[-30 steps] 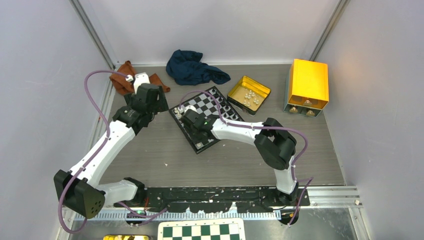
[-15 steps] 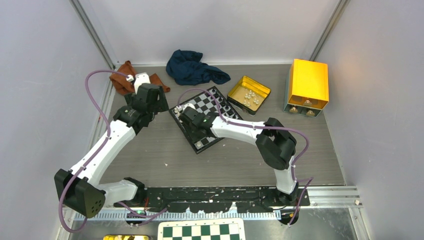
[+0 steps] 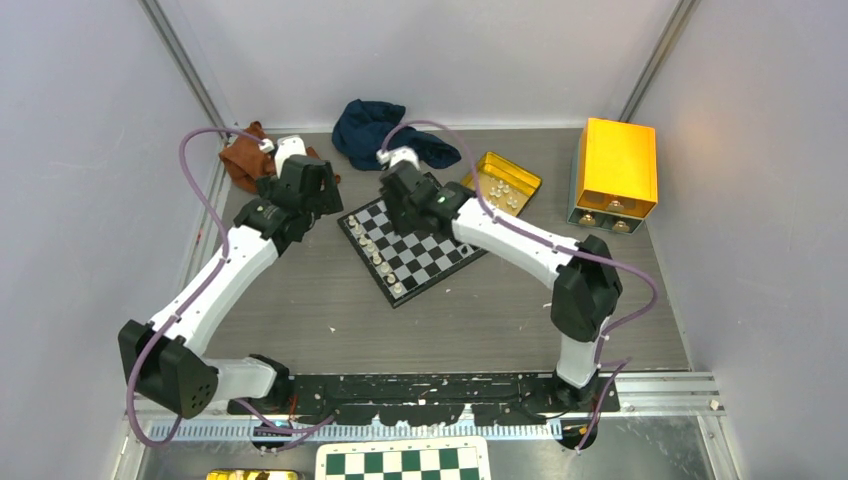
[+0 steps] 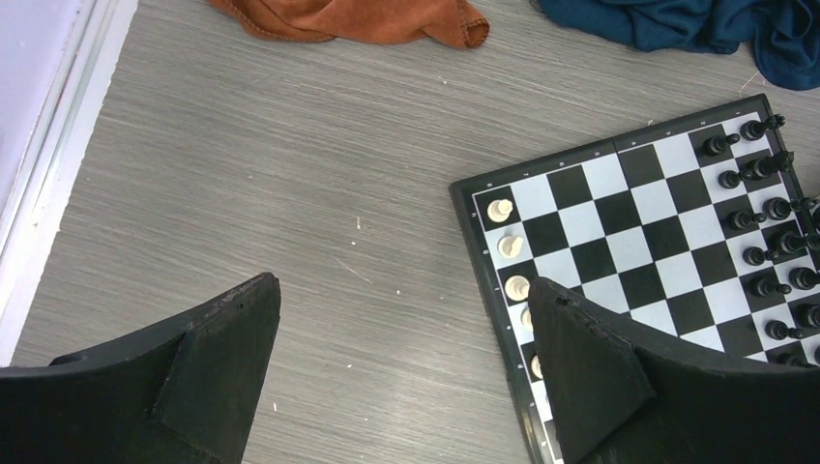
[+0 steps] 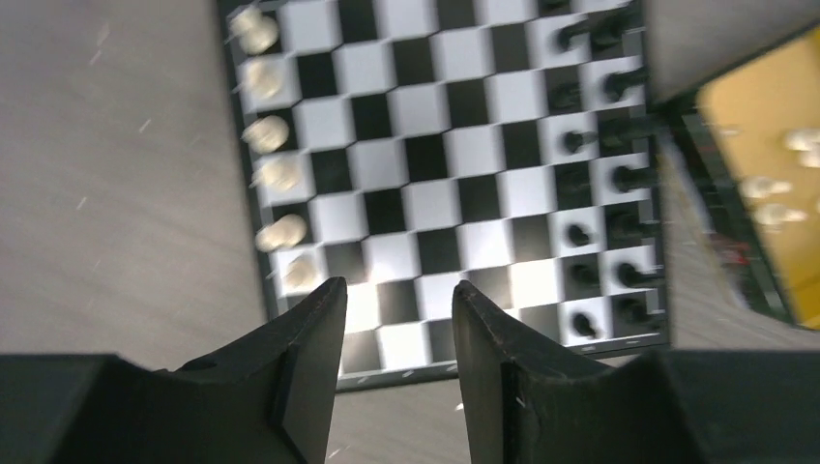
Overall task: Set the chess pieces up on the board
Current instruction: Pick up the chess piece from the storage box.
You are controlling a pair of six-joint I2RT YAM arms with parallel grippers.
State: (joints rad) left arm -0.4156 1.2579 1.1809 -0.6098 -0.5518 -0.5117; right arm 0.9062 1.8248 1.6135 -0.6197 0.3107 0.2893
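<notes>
Left gripper (image 4: 401, 290): jaws spread to their widest, nothing between them, hanging over bare table (image 3: 330, 310) just beside the left edge of the board (image 4: 619, 242), clear of it. The left arm rises from its base, folds at a low elbow near the front left and runs its white forearm forward and to the right, wrist pitched down. Right gripper (image 5: 398, 290): jaws partly apart with a clear gap, empty and touching nothing; its own camera looks down across the squares and is blurred. The right arm stands up from its base, bends at a dark elbow on the right and stretches forward and to the left, ending above the board's far corner, which it hides in the overhead view. The board lies turned at an angle near the table's middle. The cream chess pieces (image 4: 511, 246) stand in one row along its left edge; the black chess pieces (image 4: 764, 213) fill two rows on the opposite edge. More cream pieces lie in a gold tin (image 3: 518, 168) just beside the board on the right. Farther out, an orange-brown cloth (image 3: 240, 160) and a blue cloth (image 3: 365, 130) lie by the back wall, and a yellow box (image 3: 617, 165) sits at the far right
</notes>
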